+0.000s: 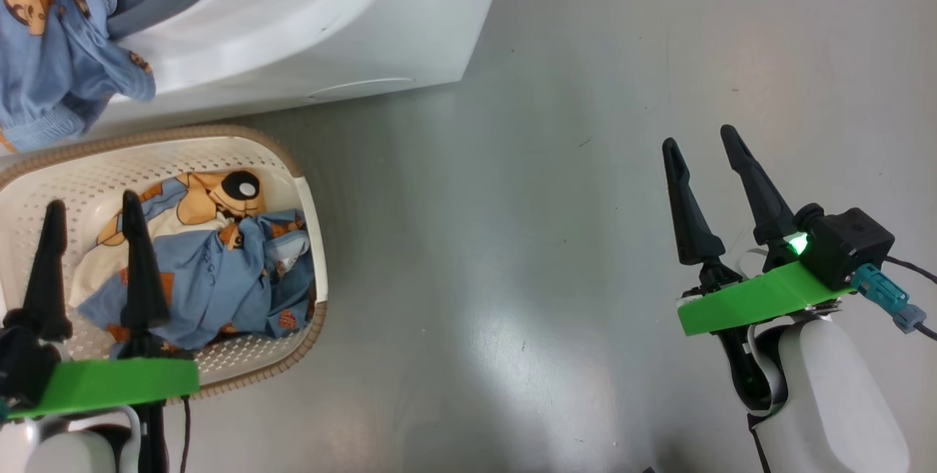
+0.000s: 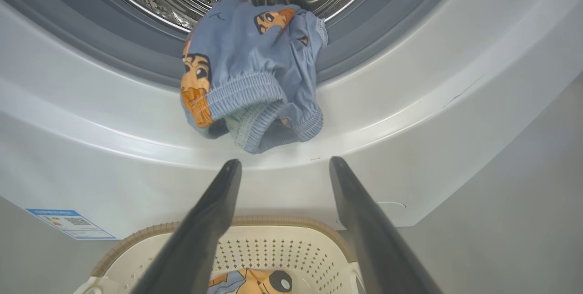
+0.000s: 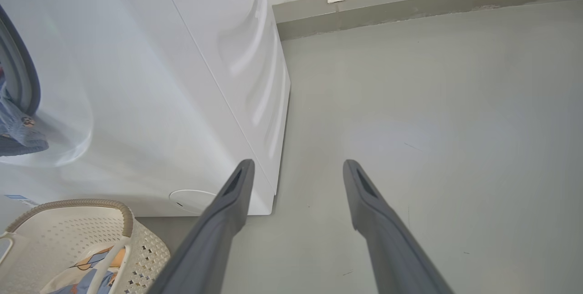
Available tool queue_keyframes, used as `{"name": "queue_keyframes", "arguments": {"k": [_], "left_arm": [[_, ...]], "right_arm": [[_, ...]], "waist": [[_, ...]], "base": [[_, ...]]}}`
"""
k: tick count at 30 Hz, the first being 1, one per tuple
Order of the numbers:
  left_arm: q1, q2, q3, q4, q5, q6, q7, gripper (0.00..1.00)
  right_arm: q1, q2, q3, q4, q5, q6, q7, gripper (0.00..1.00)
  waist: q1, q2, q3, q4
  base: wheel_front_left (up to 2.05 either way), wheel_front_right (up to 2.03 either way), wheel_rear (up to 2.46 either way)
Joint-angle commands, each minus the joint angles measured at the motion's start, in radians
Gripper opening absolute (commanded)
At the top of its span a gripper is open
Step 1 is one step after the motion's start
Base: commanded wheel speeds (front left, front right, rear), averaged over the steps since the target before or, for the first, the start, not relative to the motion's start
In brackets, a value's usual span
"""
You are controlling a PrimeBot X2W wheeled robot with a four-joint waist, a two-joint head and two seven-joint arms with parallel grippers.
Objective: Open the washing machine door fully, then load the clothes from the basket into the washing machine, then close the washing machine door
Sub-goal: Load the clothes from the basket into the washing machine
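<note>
Our left pincer (image 1: 94, 202) hangs wide and empty above the basket (image 1: 183, 133), where clothes (image 1: 219, 275) lie. One blue garment (image 2: 253, 75) drapes over the open lip of the washing machine (image 1: 307, 26), just behind the basket. Our right pincer (image 1: 700, 136) gapes empty over the floor (image 1: 512, 239).

The left gripper (image 1: 94, 200) and right gripper (image 1: 699, 136) hover, fingers (image 1: 139, 268) spread wide.
</note>
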Motion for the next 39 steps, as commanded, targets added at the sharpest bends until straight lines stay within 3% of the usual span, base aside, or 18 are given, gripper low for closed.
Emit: {"name": "queue_keyframes", "arguments": {"k": [1, 21, 30, 39], "left_arm": [[0.035, 0.010, 0.035, -0.025, 0.009, 0.007, -0.005, 1.00], [0.094, 0.007, 0.006, 0.001, -0.034, 0.043, -0.005, 1.00], [-0.016, 0.014, 0.029, 0.036, -0.023, -0.006, -0.005, 1.00], [-0.112, 0.059, 0.066, 0.005, 0.024, -0.005, -0.005, 1.00]], "right_arm": [[0.039, 0.004, 0.020, -0.021, -0.011, 0.003, -0.005, 1.00], [0.039, 0.003, 0.025, -0.015, -0.001, 0.003, -0.005, 1.00], [0.031, 0.005, 0.034, -0.009, 0.004, 0.003, -0.005, 1.00], [0.031, 0.007, 0.033, -0.005, 0.008, 0.003, -0.005, 1.00]], "waist": [[0.0001, 0.0000, -0.001, 0.001], [0.0001, 0.0000, -0.009, -0.006], [0.0001, 0.0000, -0.007, -0.018], [0.0001, 0.0000, -0.001, -0.036]], "base": [[0.00, 0.00, 0.00], [0.00, 0.00, 0.00], [0.00, 0.00, 0.00], [0.00, 0.00, 0.00]]}}
